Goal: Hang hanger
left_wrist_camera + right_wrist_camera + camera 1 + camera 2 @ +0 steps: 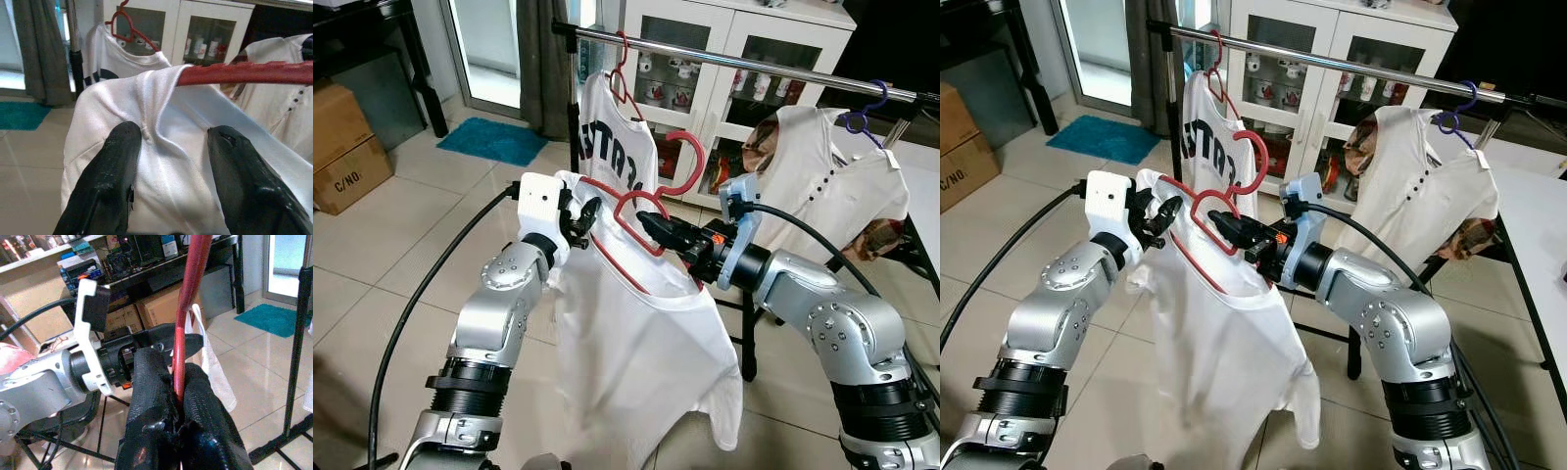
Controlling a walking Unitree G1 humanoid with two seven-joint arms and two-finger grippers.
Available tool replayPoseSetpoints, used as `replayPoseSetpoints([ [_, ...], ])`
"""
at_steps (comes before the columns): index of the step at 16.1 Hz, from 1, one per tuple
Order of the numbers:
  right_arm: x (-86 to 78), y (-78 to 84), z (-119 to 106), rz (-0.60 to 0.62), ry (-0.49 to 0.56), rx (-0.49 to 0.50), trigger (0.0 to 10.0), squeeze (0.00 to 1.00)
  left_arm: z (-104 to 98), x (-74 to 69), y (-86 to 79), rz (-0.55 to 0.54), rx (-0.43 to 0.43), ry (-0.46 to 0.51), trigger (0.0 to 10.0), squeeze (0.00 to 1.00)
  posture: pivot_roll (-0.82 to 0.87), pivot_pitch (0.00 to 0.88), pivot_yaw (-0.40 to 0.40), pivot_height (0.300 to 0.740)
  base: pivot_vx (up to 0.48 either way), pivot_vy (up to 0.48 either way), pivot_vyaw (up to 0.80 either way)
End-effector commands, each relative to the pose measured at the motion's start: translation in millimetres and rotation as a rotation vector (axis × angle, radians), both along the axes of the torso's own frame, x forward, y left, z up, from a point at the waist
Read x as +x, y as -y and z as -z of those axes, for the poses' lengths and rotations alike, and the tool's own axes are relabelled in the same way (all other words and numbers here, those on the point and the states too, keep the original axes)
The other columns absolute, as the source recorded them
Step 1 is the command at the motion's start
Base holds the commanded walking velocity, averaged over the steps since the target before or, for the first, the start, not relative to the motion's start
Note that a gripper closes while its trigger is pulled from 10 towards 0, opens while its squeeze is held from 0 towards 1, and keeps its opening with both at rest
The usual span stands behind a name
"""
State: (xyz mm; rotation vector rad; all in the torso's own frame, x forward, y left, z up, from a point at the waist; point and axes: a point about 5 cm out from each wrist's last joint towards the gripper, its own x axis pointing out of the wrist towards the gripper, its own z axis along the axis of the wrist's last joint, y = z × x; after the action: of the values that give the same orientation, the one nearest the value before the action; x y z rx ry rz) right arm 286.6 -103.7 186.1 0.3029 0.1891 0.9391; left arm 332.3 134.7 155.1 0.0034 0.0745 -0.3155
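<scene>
Right gripper (651, 227) clamps red hanger (636, 211), left gripper (579, 221) spread at shirt (636, 362); rail (754, 64) at 12 o'clock unreached.

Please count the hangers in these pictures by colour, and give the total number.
Red hangers: 2, one on the rail inside the printed shirt, one held by the right gripper inside the white shirt.
Blue hangers: 1, on the rail inside the buttoned blouse.
Total: 3 hangers.

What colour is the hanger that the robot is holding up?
Red. The hanger carries a white shirt; the left eye view shows it best.
</scene>
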Motion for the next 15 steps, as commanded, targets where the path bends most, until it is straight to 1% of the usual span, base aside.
replayPoseSetpoints([
  [1,-0.7,2.7,-12,-0.012,0.043,0.046,10.0,0.0,-2,3.4,-1.8,-0.017,0.013,-0.008,10.0,0.0,-0.04,0.0,-0.068,0.71,0.0,0.0,0.0],
  [2,-1.6,1.8,-13,-0.021,0.048,0.055,10.0,0.0,-2,5.3,-5.4,-0.035,0.015,-0.021,0.0,0.0,-0.04,0.0,-0.063,0.71,0.0,0.0,0.0],
  [4,-1.5,1.9,-13,-0.019,0.049,0.056,10.0,0.0,-2,4.3,-2.7,-0.017,0.015,-0.022,0.0,0.0,-0.04,0.0,-0.063,0.71,0.0,0.0,0.0],
  [5,-1.4,2.1,-12,-0.016,0.048,0.055,10.0,0.0,-2,2.6,1.6,0.003,0.017,-0.021,0.0,0.0,-0.03,0.0,-0.061,0.71,0.0,0.0,0.0],
  [8,-1.0,2.7,-10,-0.011,0.043,0.053,10.0,0.0,-1,0.4,7.2,0.017,0.02,-0.023,0.0,0.0,-0.03,0.0,-0.061,0.71,0.0,0.0,0.0],
  [12,-1.3,2.0,-10,-0.015,0.043,0.055,10.0,0.0,0,1.4,1.7,-0.009,0.04,-0.026,0.0,0.0,-0.03,0.0,-0.062,0.71,0.0,0.0,0.0],
  [15,-2.7,2.5,-7,-0.019,0.035,0.04,10.0,0.0,-5,0.7,-1.4,-0.011,0.053,-0.013,0.0,0.0,-0.03,0.0,-0.07,0.71,0.0,0.0,0.0],
])
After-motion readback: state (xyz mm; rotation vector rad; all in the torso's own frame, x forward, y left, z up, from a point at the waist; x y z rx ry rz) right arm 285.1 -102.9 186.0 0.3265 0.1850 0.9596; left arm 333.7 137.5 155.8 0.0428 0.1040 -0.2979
